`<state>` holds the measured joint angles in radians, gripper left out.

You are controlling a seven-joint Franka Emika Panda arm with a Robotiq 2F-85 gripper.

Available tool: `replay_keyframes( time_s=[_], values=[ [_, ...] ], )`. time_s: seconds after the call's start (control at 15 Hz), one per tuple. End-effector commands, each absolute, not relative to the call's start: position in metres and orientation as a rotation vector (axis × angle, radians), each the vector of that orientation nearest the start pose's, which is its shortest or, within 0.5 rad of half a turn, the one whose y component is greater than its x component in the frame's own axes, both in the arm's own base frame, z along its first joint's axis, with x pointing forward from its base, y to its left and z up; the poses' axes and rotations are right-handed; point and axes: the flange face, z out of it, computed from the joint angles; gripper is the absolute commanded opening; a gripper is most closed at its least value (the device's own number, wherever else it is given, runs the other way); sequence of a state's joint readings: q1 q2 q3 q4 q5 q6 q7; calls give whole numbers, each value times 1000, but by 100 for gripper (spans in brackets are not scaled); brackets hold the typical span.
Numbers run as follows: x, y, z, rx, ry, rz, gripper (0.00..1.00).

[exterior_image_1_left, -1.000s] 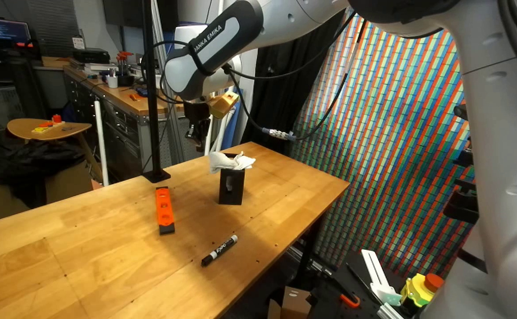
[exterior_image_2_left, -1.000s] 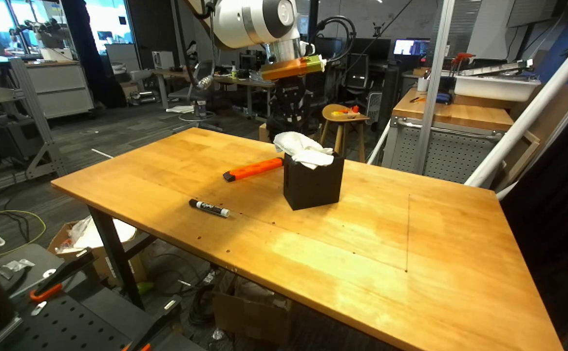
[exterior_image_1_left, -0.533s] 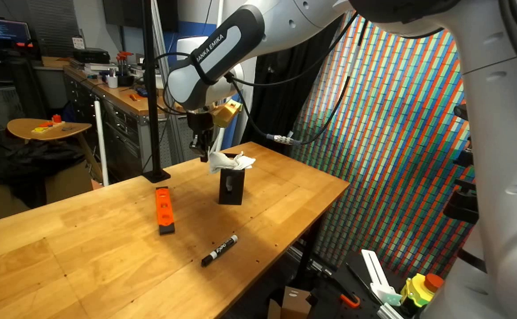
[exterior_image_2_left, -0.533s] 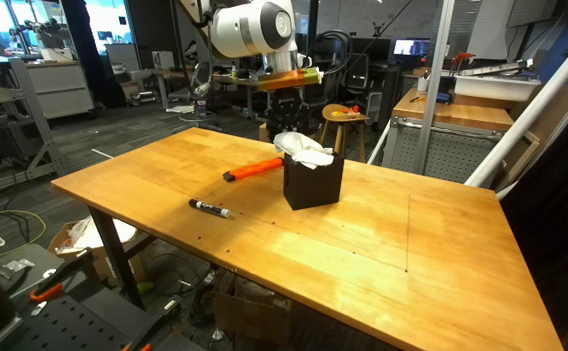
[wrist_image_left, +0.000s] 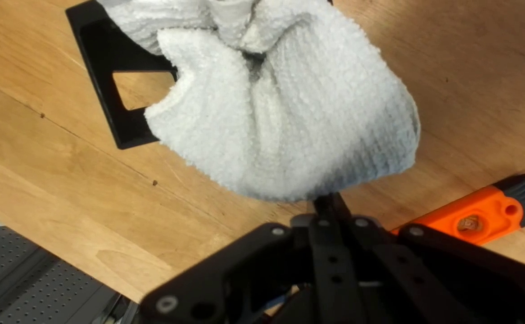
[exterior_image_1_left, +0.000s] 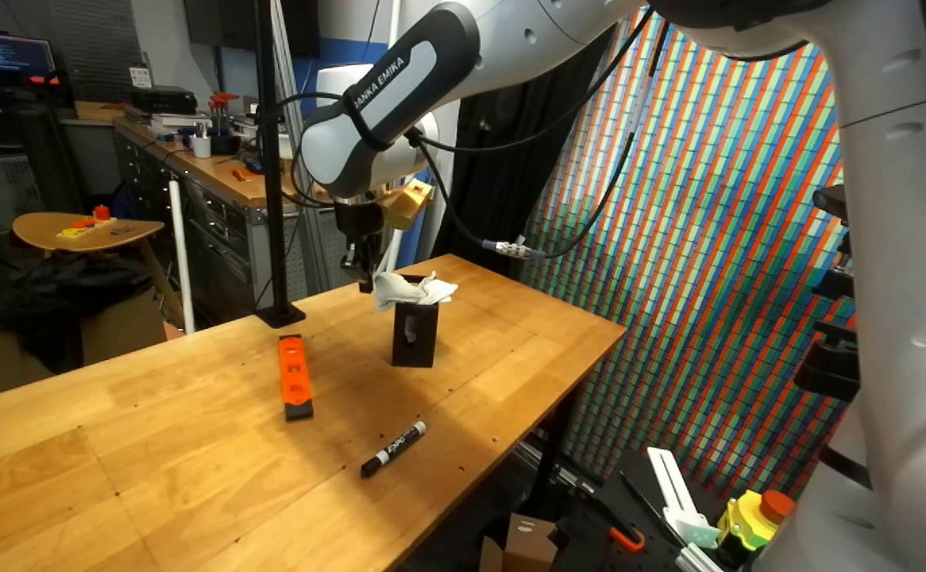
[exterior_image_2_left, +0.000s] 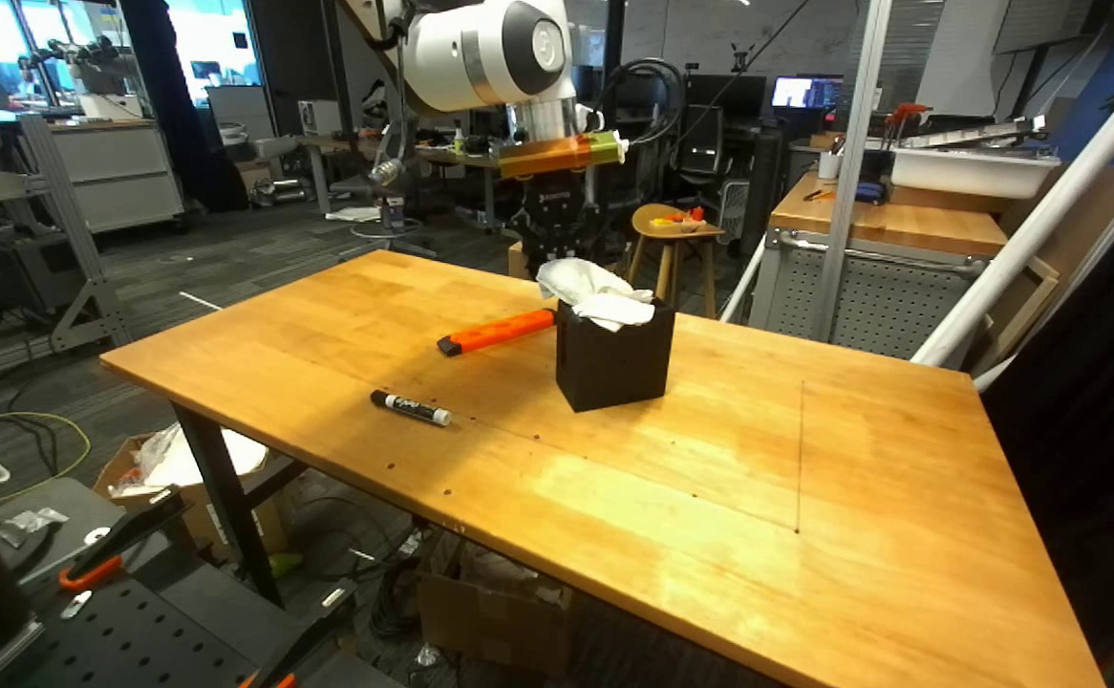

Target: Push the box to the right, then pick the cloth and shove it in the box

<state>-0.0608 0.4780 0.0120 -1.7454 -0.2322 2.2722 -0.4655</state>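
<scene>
Your cloth point(wrist_image_left: 316, 117) sits bunched in the mouth of the upright box point(exterior_image_2_left: 616, 368), its folds spilling past the rim. Just beside it, your gripper point(wrist_image_left: 329, 201) points down with its jaws pressed together; whether it touches the cloth, you can't tell. Farther out on your table point(exterior_image_2_left: 691, 549) lie the level point(exterior_image_1_left: 295, 377) and, well apart, the marker point(exterior_image_1_left: 393, 450).

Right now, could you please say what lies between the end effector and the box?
In the wrist view, the cloth lies there, overhanging the box toward the end effector.
</scene>
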Motion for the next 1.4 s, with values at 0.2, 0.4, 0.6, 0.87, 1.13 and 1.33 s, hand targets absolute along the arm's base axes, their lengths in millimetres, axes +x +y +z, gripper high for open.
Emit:
replay_keyframes(
  time_s=[0.2,0.4,0.6,0.87,1.13,1.33],
  values=[
    [667,-52,331,-3199,-964,-91,0],
    [666,-61,327,-3198,-964,-79,0],
    [665,-77,326,-3208,-933,-69,0],
    [663,-99,327,-3230,-874,-65,0],
    [661,-119,326,-3245,-808,-59,0],
    [659,-131,323,-3249,-761,-48,0]
  ],
)
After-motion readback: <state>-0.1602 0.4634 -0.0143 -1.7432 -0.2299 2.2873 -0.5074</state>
